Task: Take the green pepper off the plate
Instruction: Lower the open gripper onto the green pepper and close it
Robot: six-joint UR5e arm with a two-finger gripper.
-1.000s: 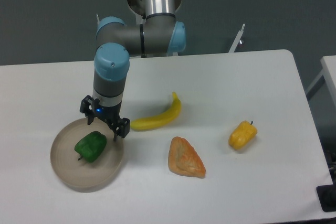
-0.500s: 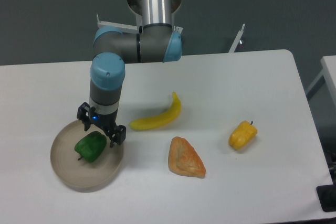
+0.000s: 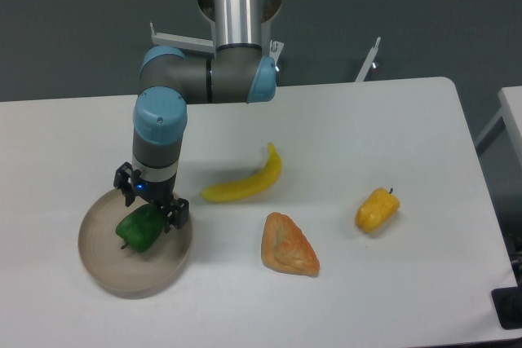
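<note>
The pincer (image 3: 150,205) is small and black, two stubby fingers under a dark mount, with a tiny blue light glowing just above them. Above that, a dark grey wrist segment capped in pale blue. Higher up, silver-grey joint housings with light-blue end caps, and a polished silver tube rising out of frame.

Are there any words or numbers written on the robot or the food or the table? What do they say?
None: no word, number or label can be read in this view.
The gripper shows only a small blue light, no writing.
The green pepper, plate, banana, yellow pepper and orange pastry carry no stickers or print.
</note>
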